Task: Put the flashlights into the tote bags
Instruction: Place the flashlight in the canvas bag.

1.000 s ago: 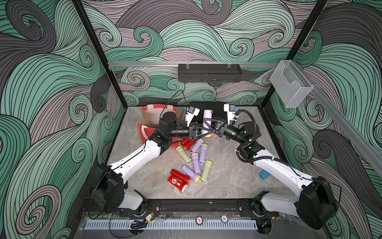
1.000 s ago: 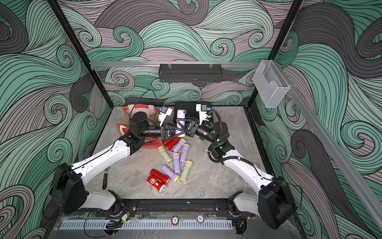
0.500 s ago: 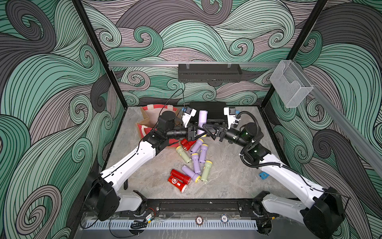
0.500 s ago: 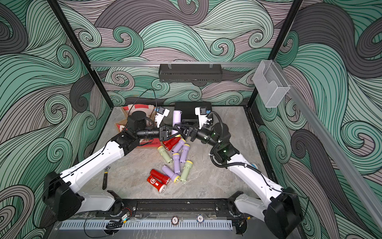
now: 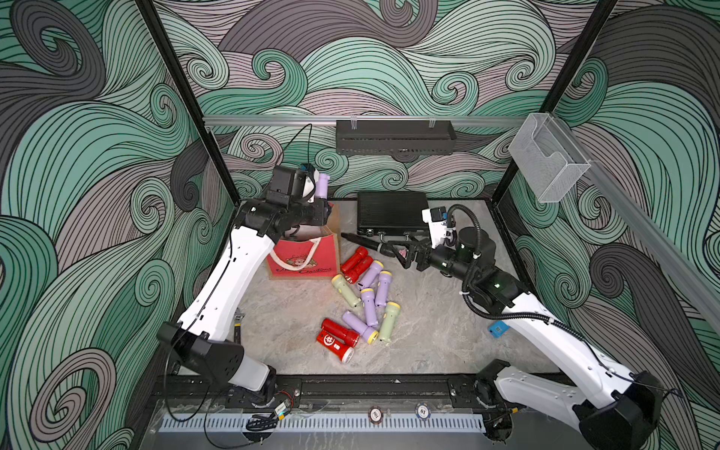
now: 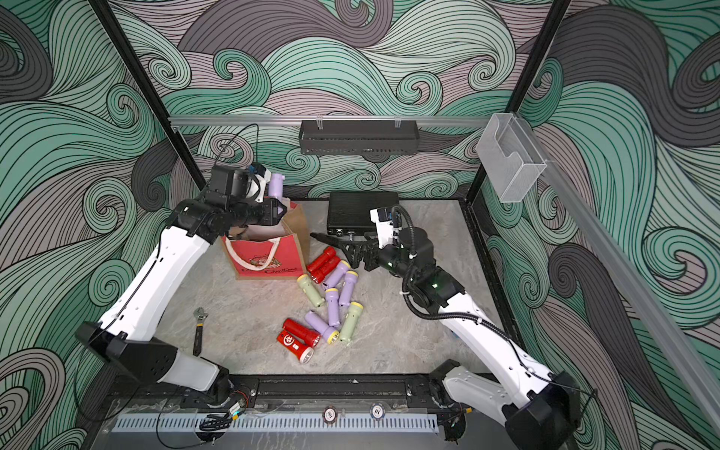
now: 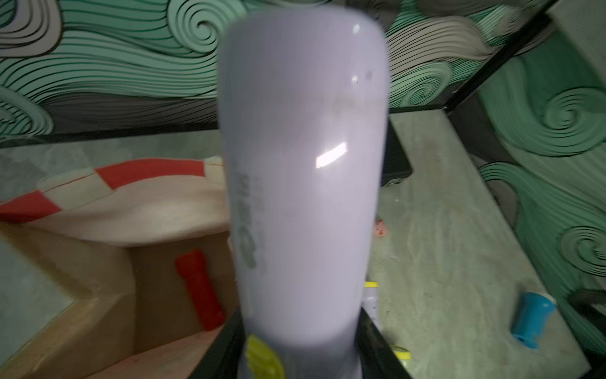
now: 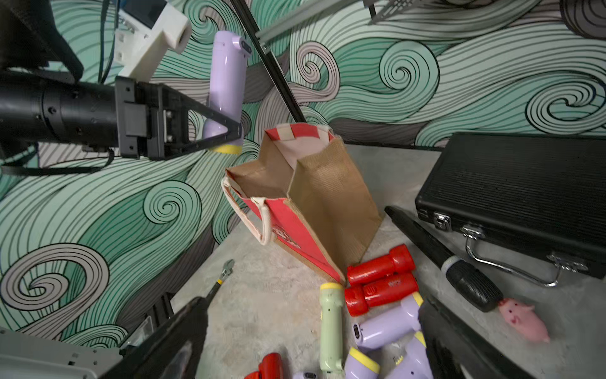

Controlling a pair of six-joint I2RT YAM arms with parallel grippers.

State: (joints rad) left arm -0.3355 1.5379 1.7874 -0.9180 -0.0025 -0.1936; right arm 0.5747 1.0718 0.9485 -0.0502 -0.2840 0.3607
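- my left gripper (image 8: pixel 229 134) is clenched on a lilac flashlight (image 8: pixel 226 82), upright with its yellow head down, above the open tote bag (image 8: pixel 328 203).
- my right gripper (image 5: pixel 395 249) is spread wide and grasps nothing, near the end of a black stick (image 5: pixel 360 241).
- 1 red flashlight (image 7: pixel 200 292) lies inside the bag. the loose flashlights (image 5: pixel 366 300) lie heaped on the grey marbled tabletop (image 5: pixel 428 343), just beside it.
- a black ribbed case (image 5: pixel 391 212) sits at the back.
- the walls carry green and grey swirls, and a black rack (image 5: pixel 395 136) hangs on the back wall.
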